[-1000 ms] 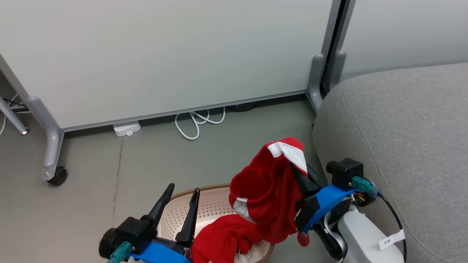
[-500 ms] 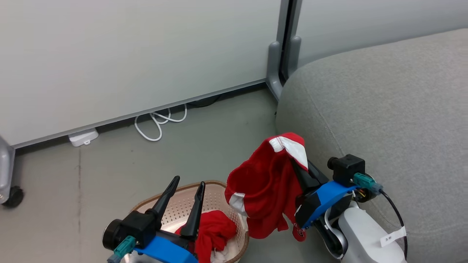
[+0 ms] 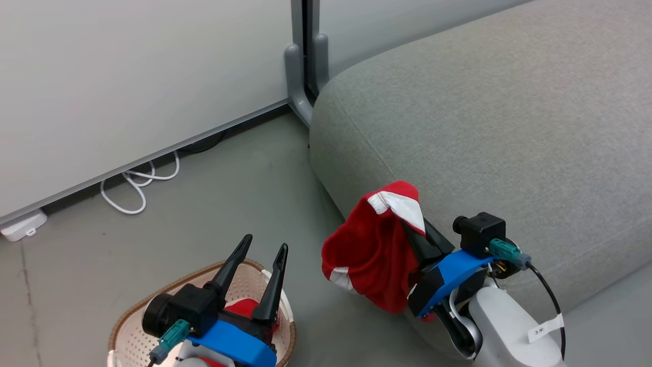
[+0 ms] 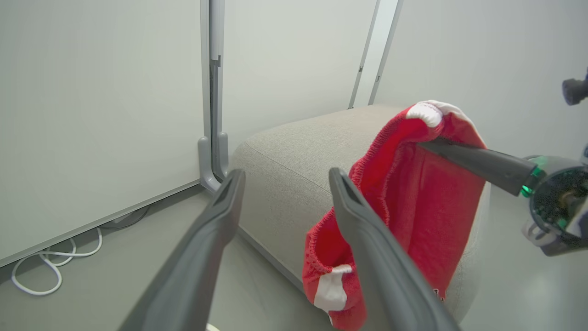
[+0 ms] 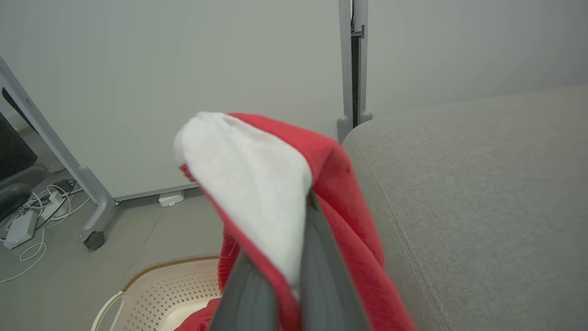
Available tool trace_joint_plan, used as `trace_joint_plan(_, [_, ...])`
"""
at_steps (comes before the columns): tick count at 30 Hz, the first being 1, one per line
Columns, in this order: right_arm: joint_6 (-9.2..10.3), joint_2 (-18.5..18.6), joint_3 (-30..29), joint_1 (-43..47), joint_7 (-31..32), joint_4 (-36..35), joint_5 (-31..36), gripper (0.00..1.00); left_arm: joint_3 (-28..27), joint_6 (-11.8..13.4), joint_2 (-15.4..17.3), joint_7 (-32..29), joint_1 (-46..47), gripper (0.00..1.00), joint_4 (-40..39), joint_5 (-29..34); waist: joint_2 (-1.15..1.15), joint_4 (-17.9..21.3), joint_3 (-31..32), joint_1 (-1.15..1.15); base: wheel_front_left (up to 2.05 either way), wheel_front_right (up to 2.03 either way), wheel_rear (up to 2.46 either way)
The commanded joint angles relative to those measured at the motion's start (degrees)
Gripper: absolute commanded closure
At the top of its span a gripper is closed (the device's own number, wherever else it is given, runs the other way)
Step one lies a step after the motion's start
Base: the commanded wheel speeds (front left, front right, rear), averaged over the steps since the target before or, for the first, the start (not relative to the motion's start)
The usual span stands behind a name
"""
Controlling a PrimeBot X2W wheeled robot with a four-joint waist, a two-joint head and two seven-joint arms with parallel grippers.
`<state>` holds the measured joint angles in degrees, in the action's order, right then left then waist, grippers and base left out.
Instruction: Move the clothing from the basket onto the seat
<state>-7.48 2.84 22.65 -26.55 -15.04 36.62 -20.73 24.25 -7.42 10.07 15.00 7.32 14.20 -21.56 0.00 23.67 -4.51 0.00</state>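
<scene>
Our right hand (image 3: pixel 413 228) has its fingers pressed together, pinching one red garment (image 3: pixel 374 247) by the white-trimmed edge. The cloth hangs off the floor (image 3: pixel 244 193) at about 5 o'clock in the head view, just beside the seat (image 3: pixel 484 127), though we can't tell if it touches. The seat runs from 12 round to 4 o'clock. Our left hand (image 3: pixel 266 241) is spread wide with nothing in it, hovering over the basket (image 3: pixel 131 340) at 7 o'clock. The other red garment (image 3: pixel 242 307) lies inside the basket. A white cable (image 3: pixel 133 184) is coiled at 9 o'clock.

Soft cloth garment (image 3: pixel 372 250), coarse matt fabric sofa (image 3: pixel 484 127), perforated plastic basket (image 3: pixel 131 340).
</scene>
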Motion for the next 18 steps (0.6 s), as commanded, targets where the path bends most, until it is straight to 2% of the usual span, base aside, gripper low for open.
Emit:
trace_joint_plan(1, [-0.03, 0.09, 0.06, -0.42, -0.20, -0.39, -0.25, 1.00, -0.20, -0.07, 0.35, 0.27, 0.87, 0.00, -0.09, 0.51, 0.00, 2.56, -0.73, 0.00, 0.00, 0.00, 0.00])
trace_joint_plan(10, [-0.02, 0.07, 0.75, 0.20, -0.21, -1.08, -1.13, 1.00, -0.13, -0.07, 0.83, 0.27, 0.86, 0.00, 0.25, 0.45, 0.00, 6.37, -1.35, 0.00, 0.00, 0.00, 0.00])
trace_joint_plan(18, [-0.02, 0.06, 0.47, 0.56, -0.21, -1.46, -1.36, 1.00, 0.37, -0.08, 1.51, 0.27, 1.34, 0.00, 0.52, 0.45, 0.00, 7.42, -1.99, 0.00, 0.00, 0.00, 0.00])
